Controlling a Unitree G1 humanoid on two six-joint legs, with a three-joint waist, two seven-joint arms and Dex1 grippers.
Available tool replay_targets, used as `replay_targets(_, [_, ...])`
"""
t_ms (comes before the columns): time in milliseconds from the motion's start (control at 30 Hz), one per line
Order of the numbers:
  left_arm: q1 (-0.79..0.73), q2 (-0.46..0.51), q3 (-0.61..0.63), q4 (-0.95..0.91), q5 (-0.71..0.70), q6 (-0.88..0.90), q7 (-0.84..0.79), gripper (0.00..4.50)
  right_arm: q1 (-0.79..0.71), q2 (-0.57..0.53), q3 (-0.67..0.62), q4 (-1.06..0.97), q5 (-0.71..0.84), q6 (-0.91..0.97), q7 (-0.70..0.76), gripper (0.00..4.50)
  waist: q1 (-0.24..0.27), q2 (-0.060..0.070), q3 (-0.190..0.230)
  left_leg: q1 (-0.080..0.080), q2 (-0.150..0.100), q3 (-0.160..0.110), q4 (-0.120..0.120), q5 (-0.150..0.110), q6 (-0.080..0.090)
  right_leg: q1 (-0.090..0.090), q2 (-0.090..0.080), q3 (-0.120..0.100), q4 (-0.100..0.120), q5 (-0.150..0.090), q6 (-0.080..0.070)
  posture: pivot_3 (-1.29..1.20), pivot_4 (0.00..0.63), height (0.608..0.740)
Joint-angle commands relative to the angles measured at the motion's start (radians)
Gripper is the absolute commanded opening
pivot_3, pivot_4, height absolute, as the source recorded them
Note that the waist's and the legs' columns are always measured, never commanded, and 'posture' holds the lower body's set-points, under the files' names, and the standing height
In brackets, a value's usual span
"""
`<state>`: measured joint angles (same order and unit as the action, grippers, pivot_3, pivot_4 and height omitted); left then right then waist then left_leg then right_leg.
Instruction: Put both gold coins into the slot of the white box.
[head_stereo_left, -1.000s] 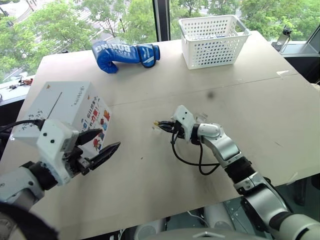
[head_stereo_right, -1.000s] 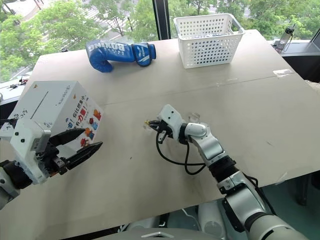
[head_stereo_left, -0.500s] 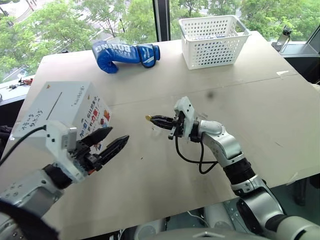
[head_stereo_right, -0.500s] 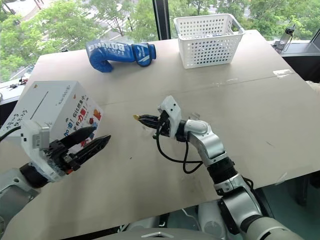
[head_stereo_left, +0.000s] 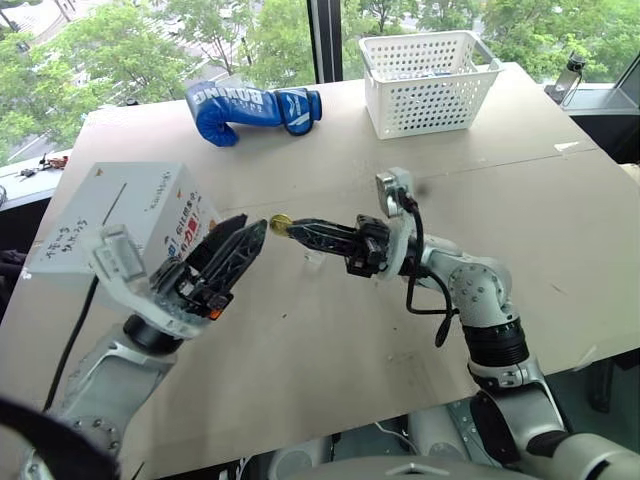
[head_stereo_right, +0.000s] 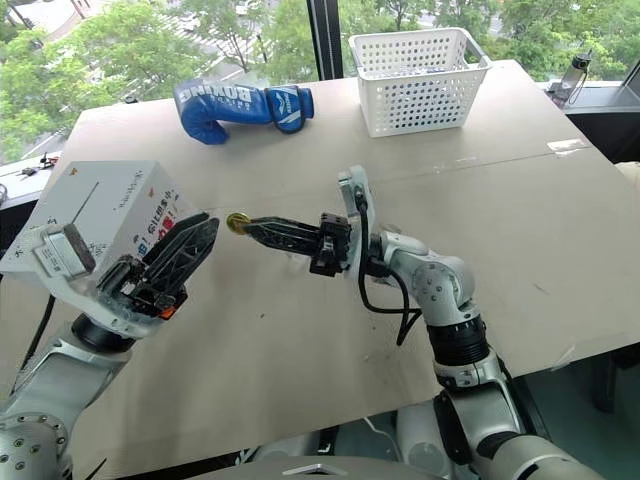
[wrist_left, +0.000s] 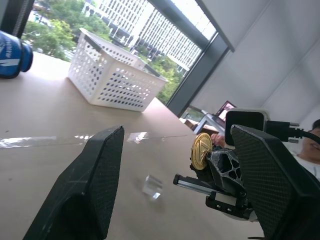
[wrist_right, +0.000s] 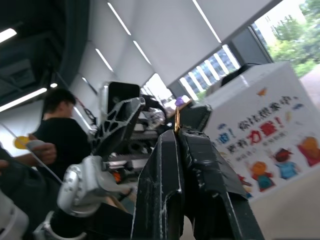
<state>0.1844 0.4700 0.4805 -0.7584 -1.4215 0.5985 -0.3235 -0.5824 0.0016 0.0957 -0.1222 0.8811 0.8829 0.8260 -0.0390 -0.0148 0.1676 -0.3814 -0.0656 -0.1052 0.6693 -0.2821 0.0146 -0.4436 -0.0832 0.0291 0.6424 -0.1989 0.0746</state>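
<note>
At the tips of the right gripper (head_stereo_left: 290, 228), one gold coin (head_stereo_left: 281, 223) sits pinched on edge, now lifted off the table (head_stereo_left: 520, 210) and carried up to the left gripper (head_stereo_left: 240, 245), whose fingers stand wide beside it: a handover looks near. The coin's face is turned toward the left gripper. The white box (head_stereo_left: 120, 215) waits behind, its slot (head_stereo_left: 108, 209) running front to back along the top.

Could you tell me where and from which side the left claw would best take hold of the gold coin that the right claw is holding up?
Probably by the free half of the gold coin, across its two flat faces. The right claw pinches it at one edge, so most of the disc sticks out past its tips. The left claw stands open beside it, so it could come in from the white box side, fingers straddling the disc.
</note>
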Motion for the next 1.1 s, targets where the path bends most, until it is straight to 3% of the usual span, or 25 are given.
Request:
replay_targets(33, [-0.028,0.004,-0.040,-0.060,-0.088,-0.045,-0.025,3.47,-0.028,0.016,-0.025,-0.058,0.088,0.040,-0.024,0.03,0.000,0.000,0.000,0.000,0.000,0.000,0.000,0.000,0.000,0.000,0.000,0.000,0.000,0.000,0.000,0.00,0.150,0.721])
replay_targets(200, [-0.034,0.019,-0.073,-0.051,-0.101,-0.061,-0.034,3.47,-0.032,0.018,-0.025,-0.077,0.131,0.065,-0.047,0.03,-0.002,0.000,0.000,0.000,0.000,0.000,0.000,0.000,0.000,0.000,0.000,0.000,0.000,0.000,0.000,0.00,0.150,0.721])
replay_targets(300, [-0.039,0.017,-0.081,-0.048,-0.107,-0.077,-0.039,2.42,-0.029,0.014,-0.020,-0.080,0.142,0.066,-0.054,0.00,-0.001,0.000,0.000,0.000,0.000,0.000,0.000,0.000,0.000,0.000,0.000,0.000,0.000,0.000,0.000,0.00,0.150,0.721])
replay_targets(467, [-0.039,0.024,-0.101,-0.049,-0.110,-0.089,-0.044,0.07,-0.028,0.009,-0.017,-0.086,0.152,0.072,-0.057,0.00,-0.001,0.000,0.000,0.000,0.000,0.000,0.000,0.000,0.000,0.000,0.000,0.000,0.000,0.000,0.000,0.00,0.150,0.721])
replay_targets(733, [-0.028,0.032,-0.132,-0.048,-0.089,-0.099,-0.022,0.07,-0.037,0.002,-0.019,-0.085,0.187,0.092,-0.061,0.00,-0.001,0.000,0.000,0.000,0.000,0.000,0.000,0.000,0.000,0.000,0.000,0.000,0.000,0.000,0.000,0.00,0.150,0.721])
replay_targets(767, [-0.035,0.030,-0.127,-0.043,-0.081,-0.108,-0.008,0.00,-0.040,0.000,-0.022,-0.082,0.196,0.099,-0.059,0.57,0.000,0.000,0.000,0.000,0.000,0.000,0.000,0.000,0.000,0.000,0.000,0.000,0.000,0.000,0.000,0.00,0.150,0.721])
replay_targets(800, [-0.044,0.028,-0.121,-0.037,-0.075,-0.119,0.011,0.00,-0.041,-0.003,-0.024,-0.082,0.201,0.104,-0.056,0.72,-0.001,0.000,0.000,0.000,0.000,0.000,0.000,0.000,0.000,0.000,0.000,0.000,0.000,0.000,0.000,0.00,0.150,0.721])
replay_targets(833, [-0.056,0.028,-0.112,-0.028,-0.071,-0.130,0.033,0.00,-0.041,-0.007,-0.024,-0.082,0.200,0.105,-0.054,1.19,0.000,0.000,0.000,0.000,0.000,0.000,0.000,0.000,0.000,0.000,0.000,0.000,0.000,0.000,0.000,0.00,0.150,0.721])
replay_targets(967, [-0.143,0.052,-0.033,0.020,-0.006,-0.184,0.182,0.00,-0.025,-0.069,-0.014,-0.055,0.097,0.037,-0.043,2.97,0.003,0.000,0.000,0.000,0.000,0.000,0.000,0.000,0.000,0.000,0.000,0.000,0.000,0.000,0.000,0.00,0.150,0.721])
replay_targets(1100, [-0.246,0.165,0.052,0.043,0.015,-0.175,0.337,0.00,-0.060,-0.181,0.047,-0.010,-0.110,-0.156,0.054,2.97,0.005,0.000,0.000,0.000,-0.001,0.000,0.001,0.000,0.000,0.000,0.000,0.000,0.000,0.000,0.000,0.00,0.150,0.721])
